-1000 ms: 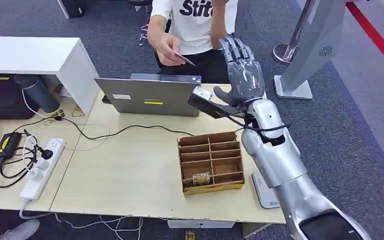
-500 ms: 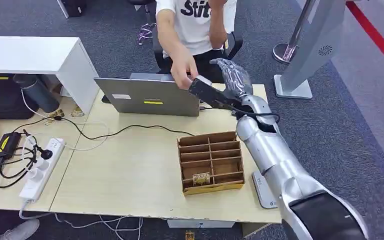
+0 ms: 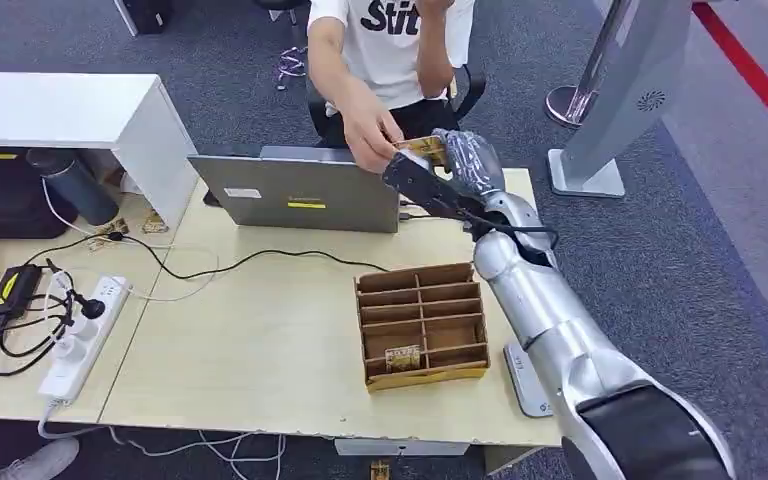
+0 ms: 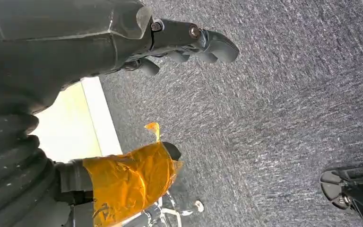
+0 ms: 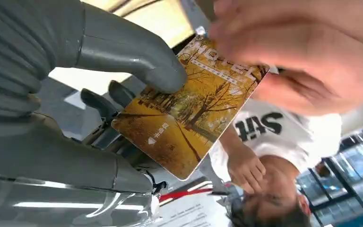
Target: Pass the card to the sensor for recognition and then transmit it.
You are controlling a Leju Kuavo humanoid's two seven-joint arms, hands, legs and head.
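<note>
The left robot hand [image 4: 189, 40] hangs beside the tabletop [image 3: 260, 330] over grey carpet, its fingers open and holding nothing, so it takes no part in the present step. On the tabletop, from left to right, lie a white power strip [image 3: 85, 335] with its cables, a grey laptop [image 3: 300, 190] with its lid turned toward the robot, a partitioned cardboard tray [image 3: 422, 325], and a flat white device [image 3: 530, 385] at the right edge, partly hidden behind the right arm; this device may be the sensor, but that cannot be confirmed. The right robot hand [image 3: 465, 165] is raised above the far edge of the tabletop, just right of the laptop, and meets the person's hand [image 3: 372, 135] there. The card [image 5: 191, 101], yellow with a printed autumn tree scene, lies between the thumb [image 5: 137, 54] and the fingers of the right robot hand. The thumb presses on one face near the middle of a long edge, so the robot hand has hold of the card. The person's fingers [image 5: 274, 52] touch one end of the card, so both parties are in contact with it. Judged from this arrangement, the handover is in progress and not yet complete. The card is arriving at the robot hand from the person. No view shows the card at a sensor, so recognition cannot be confirmed as done.
</note>
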